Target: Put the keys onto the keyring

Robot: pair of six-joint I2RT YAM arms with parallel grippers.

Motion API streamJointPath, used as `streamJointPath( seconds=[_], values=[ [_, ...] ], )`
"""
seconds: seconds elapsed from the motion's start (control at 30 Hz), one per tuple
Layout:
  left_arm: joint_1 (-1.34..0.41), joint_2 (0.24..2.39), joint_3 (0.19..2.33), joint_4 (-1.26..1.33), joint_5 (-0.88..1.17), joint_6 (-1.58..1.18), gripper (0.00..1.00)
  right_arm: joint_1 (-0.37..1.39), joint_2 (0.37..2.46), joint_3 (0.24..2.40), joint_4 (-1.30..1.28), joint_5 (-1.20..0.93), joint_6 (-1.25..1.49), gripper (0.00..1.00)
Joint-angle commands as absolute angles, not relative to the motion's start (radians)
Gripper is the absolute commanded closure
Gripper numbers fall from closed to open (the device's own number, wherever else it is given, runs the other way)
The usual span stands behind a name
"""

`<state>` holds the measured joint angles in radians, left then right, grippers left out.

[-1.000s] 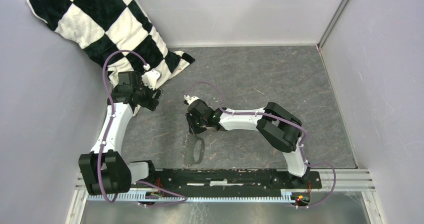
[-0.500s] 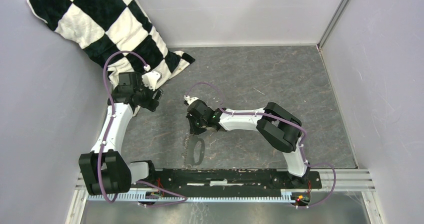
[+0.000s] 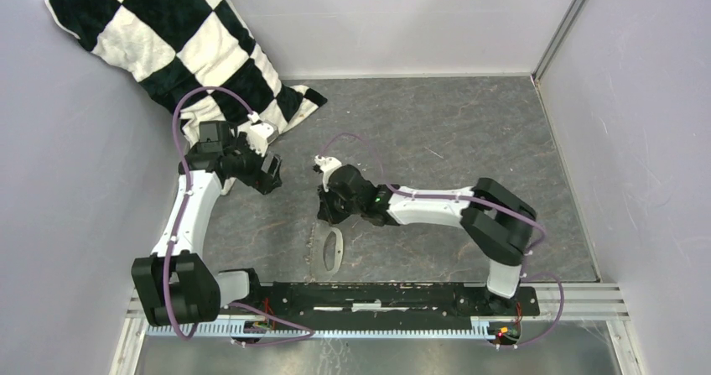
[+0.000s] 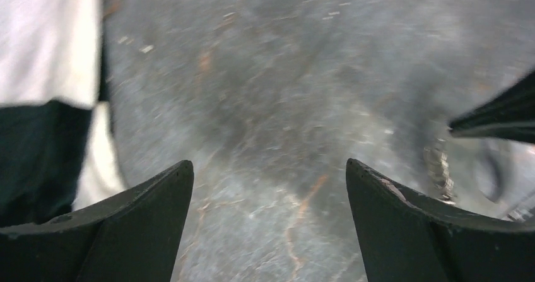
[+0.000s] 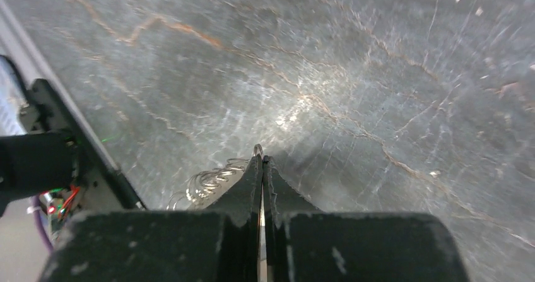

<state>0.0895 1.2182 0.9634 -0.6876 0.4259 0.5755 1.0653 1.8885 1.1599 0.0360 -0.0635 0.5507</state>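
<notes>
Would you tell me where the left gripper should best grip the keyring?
Likely its bare near end: the right gripper pinches the far end of the keyring, and small pieces crowd its left edge. Come from the left, the open left gripper straddling the thin wire.

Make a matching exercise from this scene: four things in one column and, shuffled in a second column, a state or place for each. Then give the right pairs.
Things:
1. left gripper
2. right gripper
3. keyring
4. checkered cloth

States or places:
A. black and white, bunched in the far left corner
B. jaws wide apart, nothing between them
C. fingers pressed together on a thin wire
D. silvery loop, pinched at its rim, near the front rail

Pairs: 1-B, 2-C, 3-D, 4-A
</notes>
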Motion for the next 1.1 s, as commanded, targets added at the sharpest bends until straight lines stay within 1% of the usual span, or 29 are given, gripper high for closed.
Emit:
streamJointPath(
  seconds=[0.0, 0.03, 0.1, 0.17, 0.2, 0.23, 0.37, 0.57, 0.77, 0.87, 0.93, 1.0, 1.07],
  values=[
    [0.091, 1.188, 1.073, -0.895, 0.792, 0.750, 0.04, 1.069, 1.694, 1.098, 0.193, -0.067, 0.405, 1.00],
    [0.091, 1.173, 1.094, -0.955, 0.873, 0.802, 0.03, 1.070, 1.654, 1.078, 0.214, -0.080, 0.367, 1.00],
    [0.091, 1.154, 1.147, -1.093, 0.956, 0.937, 0.02, 1.069, 1.587, 1.047, 0.244, -0.122, 0.318, 1.00],
    [0.091, 1.139, 1.202, -1.258, 1.029, 1.123, 0.02, 1.071, 1.522, 1.023, 0.263, -0.173, 0.272, 1.00],
    [0.091, 1.132, 1.227, -1.374, 1.069, 1.292, 0.02, 1.071, 1.486, 1.008, 0.282, -0.211, 0.249, 1.00],
    [0.089, 1.119, 1.246, -1.453, 1.089, 1.344, 0.02, 1.071, 1.459, 1.001, 0.293, -0.233, 0.228, 0.99],
    [0.087, 1.050, 1.309, -1.466, 1.145, 1.324, 0.09, 1.073, 1.349, 0.954, 0.359, -0.324, 0.147, 1.00],
    [0.060, 1.102, 1.486, -1.465, 1.263, 1.202, 0.13, 1.075, 1.270, 0.964, 0.368, -0.368, 0.028, 1.00],
    [-0.105, 1.026, 1.428, -1.465, 1.189, 1.192, 0.14, 1.093, 1.205, 0.965, 0.373, -0.326, -0.106, 1.00],
    [-0.151, 0.995, 1.390, -1.448, 1.189, 1.199, 0.18, 1.108, 1.164, 0.924, 0.408, -0.292, -0.181, 1.00],
    [-0.152, 0.974, 1.364, -1.367, 1.210, 1.143, 0.22, 1.119, 1.143, 0.896, 0.438, -0.270, -0.221, 0.99],
    [-0.153, 0.951, 1.330, -1.219, 1.220, 1.025, 0.26, 1.126, 1.137, 0.890, 0.443, -0.251, -0.255, 1.00],
    [-0.157, 0.925, 1.288, -1.072, 1.222, 0.914, 0.27, 1.133, 1.136, 0.891, 0.443, -0.231, -0.285, 1.00]
  ],
)
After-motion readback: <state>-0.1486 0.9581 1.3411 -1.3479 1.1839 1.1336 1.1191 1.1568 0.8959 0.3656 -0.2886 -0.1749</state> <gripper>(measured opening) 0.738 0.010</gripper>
